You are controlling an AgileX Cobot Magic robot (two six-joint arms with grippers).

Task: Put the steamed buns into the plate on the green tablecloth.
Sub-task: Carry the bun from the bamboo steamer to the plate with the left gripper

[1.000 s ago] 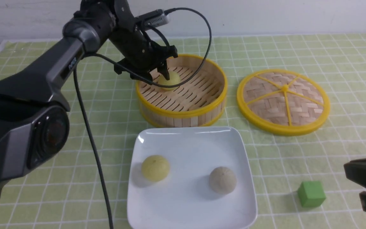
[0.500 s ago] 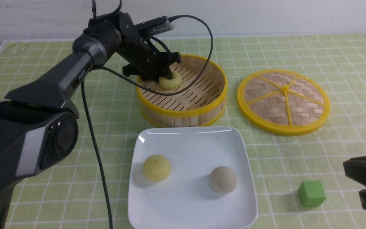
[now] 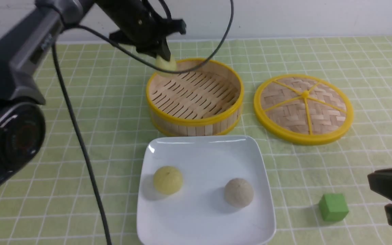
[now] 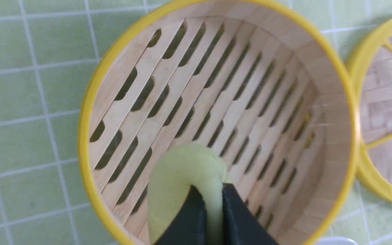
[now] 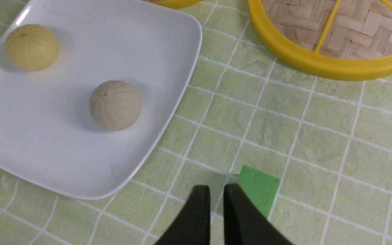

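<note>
Covering the whole table, the green tablecloth (image 3: 318, 54) carries everything else. Nearest the robot sits the plate (image 3: 202, 156), behind it the round steamer basket (image 3: 196, 120) with nothing on its slats, and to the basket's right its woven lid (image 3: 303, 109) lies flat. The left gripper (image 3: 163, 57) is pinched on the third bun (image 4: 182, 177), a pale yellow one held in the air above the basket's far left rim. The right gripper (image 5: 216, 195) hovers well above the table at the near right, its fingers drawn almost together with nothing between them. Two buns already lie on the plate, well apart: the yellow bun (image 3: 167, 179) to the left and the grey bun (image 3: 239, 192) to the right. Smallest is the green cube (image 3: 333, 207) on the cloth just beside the right gripper (no part of this job). In the left wrist view the dough bulges around the black fingers, so I judge the bun to be light, soft and easily dented. A gentle pinch across its widest part should do; squeezing harder risks marking it or letting it squirm out. It looks best released low over the bare white stretch near the other two, since a round bun let go from height may roll.
</note>
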